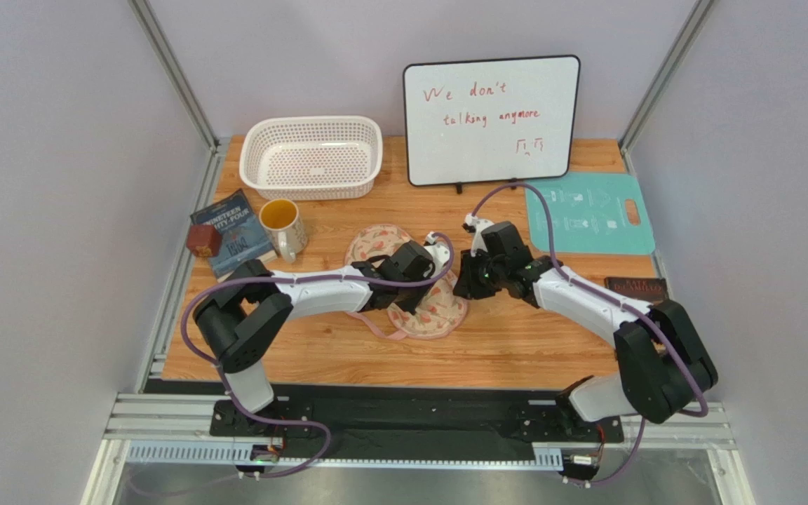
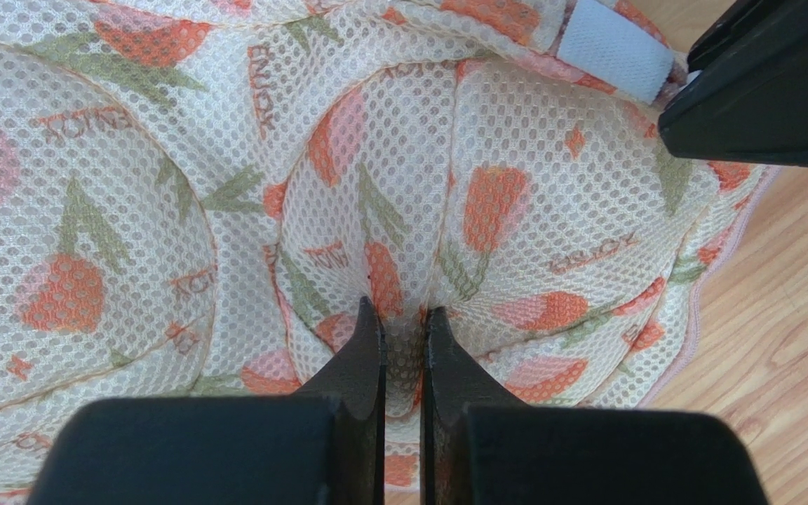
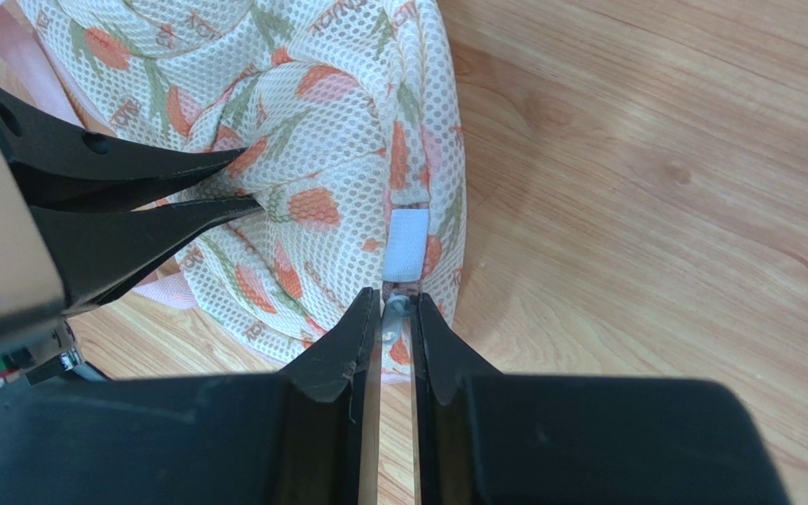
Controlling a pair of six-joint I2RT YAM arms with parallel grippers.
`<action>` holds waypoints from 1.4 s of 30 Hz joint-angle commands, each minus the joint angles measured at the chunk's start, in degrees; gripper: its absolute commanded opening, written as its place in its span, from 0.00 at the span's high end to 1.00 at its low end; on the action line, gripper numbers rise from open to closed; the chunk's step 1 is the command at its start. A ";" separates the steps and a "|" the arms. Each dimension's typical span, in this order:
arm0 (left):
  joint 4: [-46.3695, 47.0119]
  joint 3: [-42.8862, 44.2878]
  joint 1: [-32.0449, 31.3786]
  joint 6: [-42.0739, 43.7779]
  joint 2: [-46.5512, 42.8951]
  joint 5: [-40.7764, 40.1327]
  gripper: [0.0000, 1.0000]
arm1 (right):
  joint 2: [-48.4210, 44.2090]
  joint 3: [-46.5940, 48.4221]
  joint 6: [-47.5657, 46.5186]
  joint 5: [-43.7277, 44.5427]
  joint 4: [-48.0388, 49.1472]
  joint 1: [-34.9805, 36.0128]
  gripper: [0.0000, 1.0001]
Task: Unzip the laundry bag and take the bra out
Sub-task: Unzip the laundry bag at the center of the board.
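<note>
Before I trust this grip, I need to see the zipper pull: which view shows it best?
Right wrist view: the metal zipper pull sits pinched in the right gripper, by the white tab on the laundry bag. Left wrist view shows only that tab; top view hides the pull behind that gripper.

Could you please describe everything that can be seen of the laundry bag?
The laundry bag is a cream, double-lobed mesh pouch printed with orange-pink flowers, green leaves and small lettering, and it has pink edging. It lies on the wooden table between the arms. The left gripper pinches a fold of its mesh. The right gripper is shut on what looks like the zipper pull, just below a white tab. Its contents cannot be seen.
</note>
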 commanded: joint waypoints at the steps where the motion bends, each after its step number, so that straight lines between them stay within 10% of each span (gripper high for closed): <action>1: -3.57 -1.27 0.73 -4.58 4.84 -4.43 1.00 | -3.99 -2.14 2.75 0.81 -1.94 0.30 1.00; 21: 0.12 -2.94 2.22 -6.69 3.79 1.99 1.00 | -11.03 -3.91 4.43 7.32 -3.61 0.04 1.00; 30: -0.85 -2.77 2.31 -5.99 3.27 2.25 1.00 | -6.12 3.56 3.20 11.81 -2.47 -0.05 0.56; 42: -1.90 -2.68 2.31 -5.64 2.47 2.07 1.00 | 5.40 7.61 0.91 12.33 -1.68 0.13 0.62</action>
